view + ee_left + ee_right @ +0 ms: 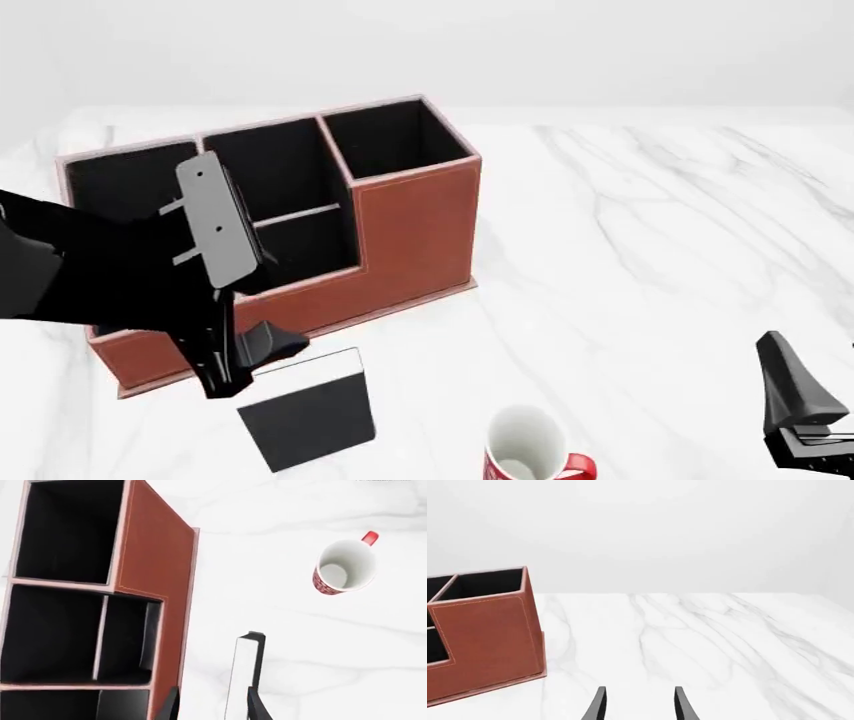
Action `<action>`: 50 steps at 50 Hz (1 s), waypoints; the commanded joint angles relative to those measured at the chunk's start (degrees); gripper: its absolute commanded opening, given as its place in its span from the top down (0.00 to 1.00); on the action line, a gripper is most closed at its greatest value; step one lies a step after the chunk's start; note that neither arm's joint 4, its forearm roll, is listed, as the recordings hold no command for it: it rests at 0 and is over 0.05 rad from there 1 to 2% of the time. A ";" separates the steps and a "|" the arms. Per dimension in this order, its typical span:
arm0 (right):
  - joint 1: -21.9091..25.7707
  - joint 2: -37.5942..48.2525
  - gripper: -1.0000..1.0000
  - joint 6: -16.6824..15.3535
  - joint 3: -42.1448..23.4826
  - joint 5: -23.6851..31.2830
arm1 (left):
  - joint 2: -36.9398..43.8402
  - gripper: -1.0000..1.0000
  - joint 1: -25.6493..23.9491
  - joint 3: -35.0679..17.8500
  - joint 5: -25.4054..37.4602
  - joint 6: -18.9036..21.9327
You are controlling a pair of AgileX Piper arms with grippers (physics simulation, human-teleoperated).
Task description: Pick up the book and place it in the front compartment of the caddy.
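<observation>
Nearest us, our left gripper [238, 372], jaws open, nears the top edge of the thin black-covered book [310, 408], standing upright just before the reddish-brown leather caddy [400, 230]. Standing on its own, it could tip or slip — or later catch the low front wall. Our right gripper [637, 705] idles, jaws apart.

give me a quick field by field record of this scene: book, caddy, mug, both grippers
book: standing upright on edge, not held, in front of the caddy, not yet inside
caddy: reddish-brown, black lining, several compartments, on the marble table
mug: red and white, upright, to the right of the book, apart from it
left gripper: open near the book's top edge, holding nothing, just in front of the caddy's low front wall
right gripper: open, holding nothing, off to the right over bare table
task state: book not yet grasped, lifting and placing still to do
</observation>
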 commanded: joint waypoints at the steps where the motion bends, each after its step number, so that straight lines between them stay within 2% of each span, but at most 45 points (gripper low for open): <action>1: 0.00 -0.10 0.00 -0.04 0.02 -0.02 | -2.00 0.00 -1.08 1.91 -1.04 -2.12; 13: 0.00 -0.10 0.00 -0.03 0.02 -0.02 | -1.70 0.00 -2.12 2.88 -2.91 -4.28; 17: -0.01 -0.09 0.00 -0.04 0.02 -0.02 | -1.61 0.00 -2.37 4.67 -4.20 -4.84; 50: 0.00 -0.10 0.00 -0.04 0.02 -0.02 | 0.22 0.00 -3.11 9.13 -8.74 -7.36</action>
